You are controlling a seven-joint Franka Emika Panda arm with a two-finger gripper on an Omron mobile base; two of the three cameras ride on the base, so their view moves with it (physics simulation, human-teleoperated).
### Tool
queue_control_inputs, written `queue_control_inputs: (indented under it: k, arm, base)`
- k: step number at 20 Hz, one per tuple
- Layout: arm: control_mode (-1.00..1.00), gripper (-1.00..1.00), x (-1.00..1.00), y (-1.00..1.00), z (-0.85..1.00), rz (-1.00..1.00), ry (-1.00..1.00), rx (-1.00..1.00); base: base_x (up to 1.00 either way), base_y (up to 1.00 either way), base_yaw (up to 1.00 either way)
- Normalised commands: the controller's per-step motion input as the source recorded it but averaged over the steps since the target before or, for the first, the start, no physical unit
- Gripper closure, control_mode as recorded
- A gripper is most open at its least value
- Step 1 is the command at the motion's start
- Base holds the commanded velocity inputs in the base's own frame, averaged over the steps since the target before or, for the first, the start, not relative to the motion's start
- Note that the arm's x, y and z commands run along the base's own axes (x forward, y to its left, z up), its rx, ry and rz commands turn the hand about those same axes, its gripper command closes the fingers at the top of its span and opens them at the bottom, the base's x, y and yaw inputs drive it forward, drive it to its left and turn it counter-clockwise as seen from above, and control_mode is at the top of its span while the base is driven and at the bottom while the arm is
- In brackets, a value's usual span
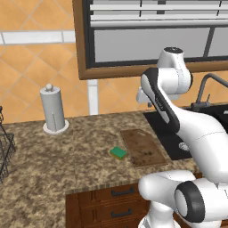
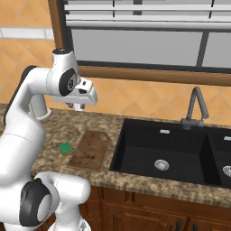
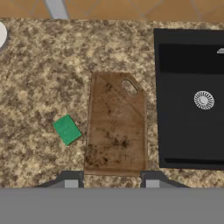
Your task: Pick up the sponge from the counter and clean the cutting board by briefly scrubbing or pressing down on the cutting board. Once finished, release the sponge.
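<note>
Green sponge (image 3: pixel 67 129) beside cutting board (image 3: pixel 117 127)

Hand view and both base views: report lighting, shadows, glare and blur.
Hand view: flat, even light, slightly soft; the sponge and cutting board cast almost no shadow on the counter. Left base view: no glare, coarse pixelated edges, sponge crisp enough. Right base view: sink basin uniformly black, no reflections; drain clear.
</note>
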Motion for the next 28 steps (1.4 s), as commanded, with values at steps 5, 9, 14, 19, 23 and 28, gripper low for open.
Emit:
queue_control_inputs:
  k: [5, 9, 14, 19, 23, 28]
  arm:
    - [-1.0, -1.0, -0.26, 0.07, 0.0, 0.05, 0.0, 0.0]
    - [-1.0, -1.0, -0.72, 0.5, -0.03, 0.13, 0.0, 0.0]
    - [-1.0, -1.0, -0.36, 0.74, -0.58, 0.13, 0.02, 0.0]
    - [-1.0, -1.0, 0.4, 0.2, -0.95, 0.29, 0.09, 0.0]
    - [-1.0, -1.0, 0.38, 0.08, -0.53, 0.38, 0.01, 0.0]
    - [-1.0, -1.0, 0.59, 0.37, -0.47, 0.16, 0.05, -0.06]
  base:
    - [0.0, 0.0, 0.0]
    - [0.0, 0.0, 0.0]
    - [0.0, 0.0, 0.0]
    - [0.0, 0.0, 0.0]
    - [0.0, 0.0, 0.0]
    - [0.0, 0.0, 0.0]
